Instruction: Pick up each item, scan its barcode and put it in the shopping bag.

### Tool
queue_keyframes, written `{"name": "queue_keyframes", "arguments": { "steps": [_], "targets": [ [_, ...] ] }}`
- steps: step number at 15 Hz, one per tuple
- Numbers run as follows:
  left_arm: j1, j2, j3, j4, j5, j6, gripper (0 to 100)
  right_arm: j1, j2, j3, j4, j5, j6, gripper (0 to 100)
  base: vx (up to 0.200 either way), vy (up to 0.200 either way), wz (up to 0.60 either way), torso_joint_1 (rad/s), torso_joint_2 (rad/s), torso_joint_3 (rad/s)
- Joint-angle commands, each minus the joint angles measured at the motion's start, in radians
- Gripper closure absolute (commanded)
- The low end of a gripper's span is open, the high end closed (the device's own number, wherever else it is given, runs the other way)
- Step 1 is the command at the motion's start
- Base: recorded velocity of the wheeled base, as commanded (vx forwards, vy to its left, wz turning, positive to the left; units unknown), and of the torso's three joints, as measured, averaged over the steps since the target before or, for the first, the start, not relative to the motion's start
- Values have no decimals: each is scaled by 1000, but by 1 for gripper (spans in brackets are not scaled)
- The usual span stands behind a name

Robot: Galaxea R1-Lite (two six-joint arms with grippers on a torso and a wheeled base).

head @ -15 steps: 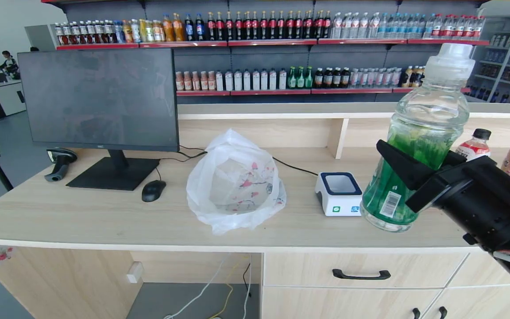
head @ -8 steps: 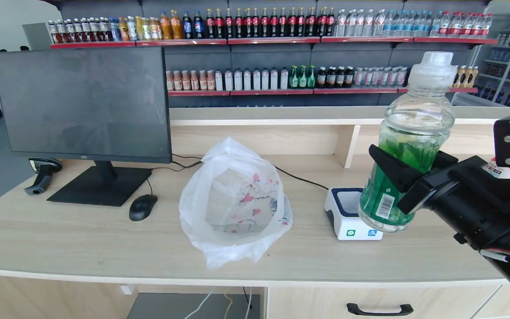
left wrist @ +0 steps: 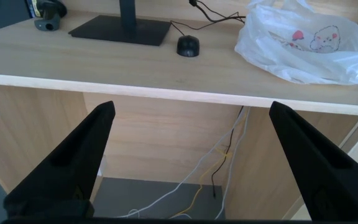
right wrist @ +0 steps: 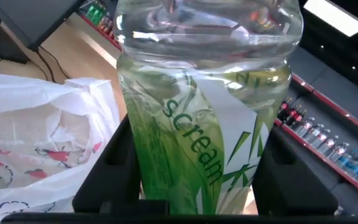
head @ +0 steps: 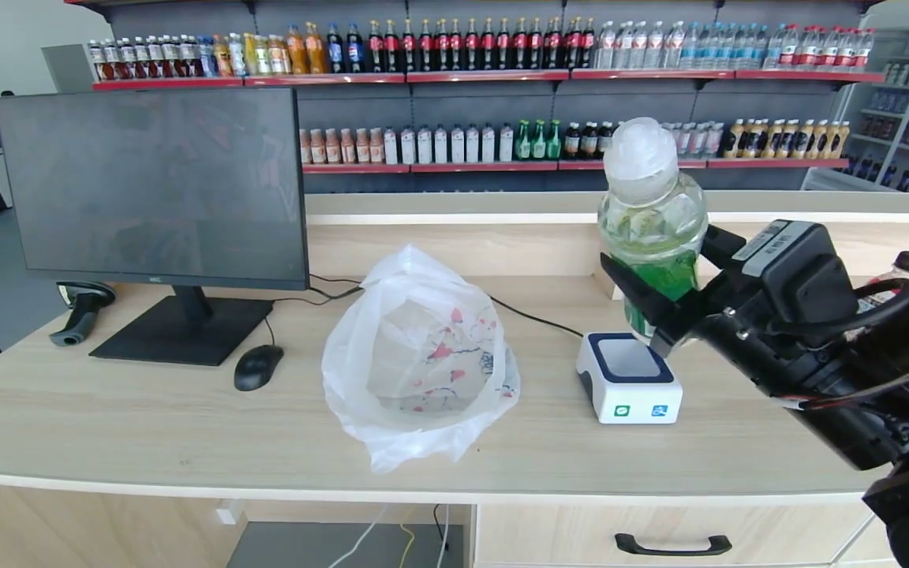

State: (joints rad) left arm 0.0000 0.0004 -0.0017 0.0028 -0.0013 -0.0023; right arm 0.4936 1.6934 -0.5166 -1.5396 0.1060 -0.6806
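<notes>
My right gripper [head: 671,296] is shut on a clear bottle with a green label [head: 652,229], held upright in the air just above and behind the white barcode scanner [head: 628,377]. The same bottle [right wrist: 207,118] stands between the dark fingers [right wrist: 114,158] in the right wrist view. The white shopping bag [head: 419,355] with a red floral print stands open on the counter, left of the scanner. My left gripper [left wrist: 188,162] is held open in front of the counter's front edge, nothing between its fingers.
A monitor [head: 155,185], a mouse [head: 257,367] and a handheld scanner [head: 80,312] stand on the counter's left part. Another bottle [head: 896,276] stands at the far right behind my arm. Shelves of bottles [head: 502,55] line the back wall. Drawers [head: 671,540] sit below the counter.
The right gripper has carried the bottle left and away from me, from beside the scanner to above and behind it. The head view has also shifted.
</notes>
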Motion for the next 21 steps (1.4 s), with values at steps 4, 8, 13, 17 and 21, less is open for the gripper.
{"name": "queue_keyframes", "arguments": {
  "steps": [4, 8, 13, 17, 21],
  "targets": [
    [0, 0, 0, 0, 0, -1, 0, -27, 161, -54, -31, 155, -244, 100, 0, 0, 0, 0, 0, 0],
    [0, 0, 0, 0, 0, -1, 0, -47, 206, -57, -31, 276, -433, 100, 0, 0, 0, 0, 0, 0],
    [0, 0, 0, 0, 0, -1, 0, -153, 258, -68, -31, 472, -622, 100, 0, 0, 0, 0, 0, 0],
    [0, 0, 0, -1, 0, -1, 0, -161, 336, -68, -31, 538, -737, 100, 0, 0, 0, 0, 0, 0],
    [0, 0, 0, 0, 0, -1, 0, -161, 356, -68, -31, 554, -755, 100, 0, 0, 0, 0, 0, 0]
  ]
}}
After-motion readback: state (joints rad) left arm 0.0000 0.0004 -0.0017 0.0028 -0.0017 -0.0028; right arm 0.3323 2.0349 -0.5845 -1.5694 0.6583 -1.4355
